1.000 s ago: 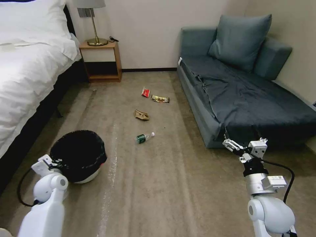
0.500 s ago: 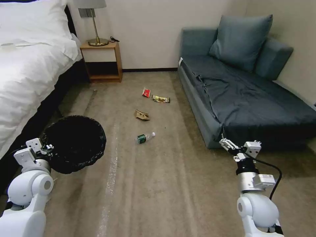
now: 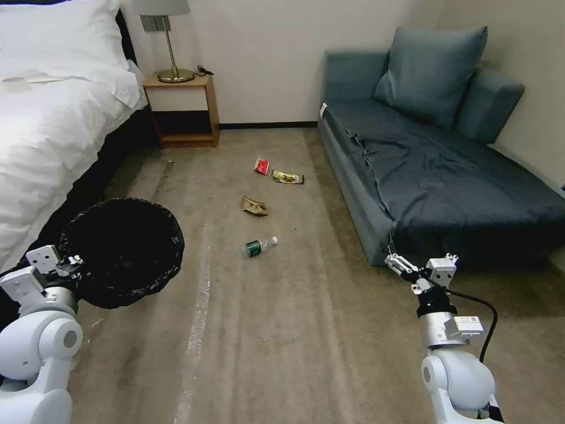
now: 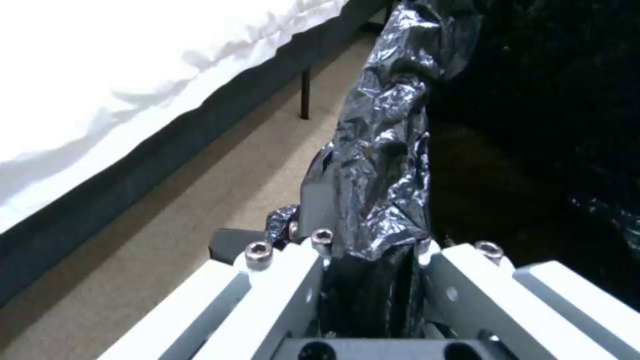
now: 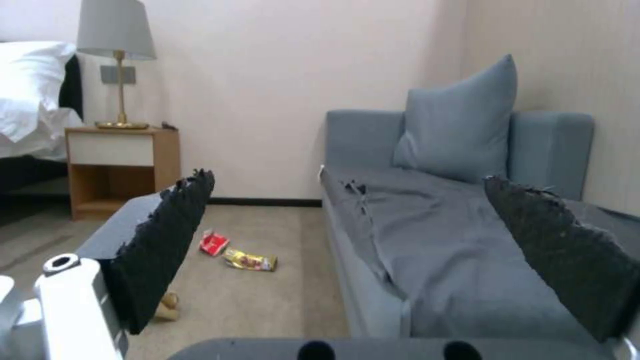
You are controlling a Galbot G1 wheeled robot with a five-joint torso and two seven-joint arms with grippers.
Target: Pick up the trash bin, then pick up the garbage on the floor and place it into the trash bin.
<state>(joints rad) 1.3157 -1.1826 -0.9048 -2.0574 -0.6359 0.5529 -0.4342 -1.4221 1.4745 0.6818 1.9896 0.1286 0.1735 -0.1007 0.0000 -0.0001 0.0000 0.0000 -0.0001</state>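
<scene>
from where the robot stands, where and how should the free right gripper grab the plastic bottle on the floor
Grip the plastic bottle across its green-labelled middle, coming straight down from above. It lies flat on the carpet on its side, white cap towards the sofa, so probably turn the open jaws of the right gripper across its long axis. The left gripper holds the trash bin.
</scene>
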